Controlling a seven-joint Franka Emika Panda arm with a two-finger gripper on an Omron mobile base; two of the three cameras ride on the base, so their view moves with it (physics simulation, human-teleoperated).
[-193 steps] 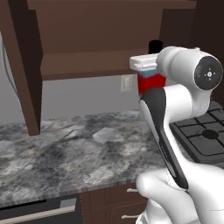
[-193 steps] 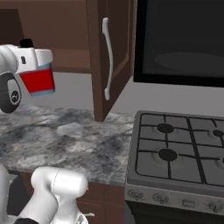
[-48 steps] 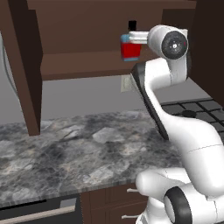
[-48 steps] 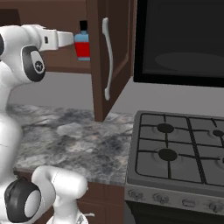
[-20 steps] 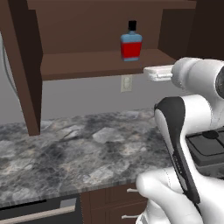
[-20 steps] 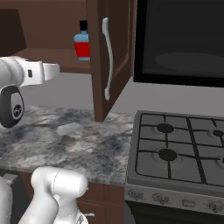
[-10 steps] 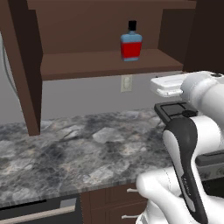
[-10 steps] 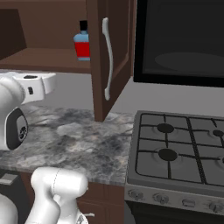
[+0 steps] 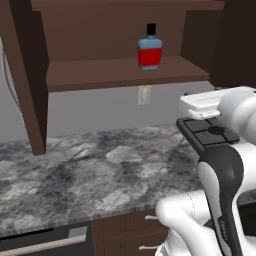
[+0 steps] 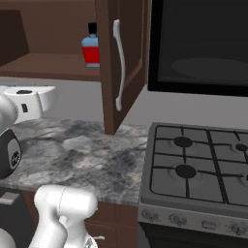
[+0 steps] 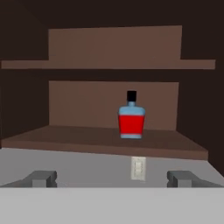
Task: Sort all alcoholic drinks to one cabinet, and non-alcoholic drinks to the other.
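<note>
The squat blue bottle with a red label and black cap stands upright on the lower shelf of the open dark brown wall cabinet. It also appears just left of the open door as the blue bottle, and at mid-frame in the hand view as the bottle. My gripper is open and empty. It hangs back from the shelf, below the bottle's level and well apart from it. Both fingertips stand far apart at the bottom of the hand view.
The cabinet door with its silver bar handle swings out over the marble counter. A gas stove sits to the right beneath a dark microwave. A wall outlet is below the shelf. Low drawers are under the counter.
My hand has drawn back from the shelf and dropped lower over the last second. The blue bottle has stayed in place on the shelf, and the jaws have stayed open.
</note>
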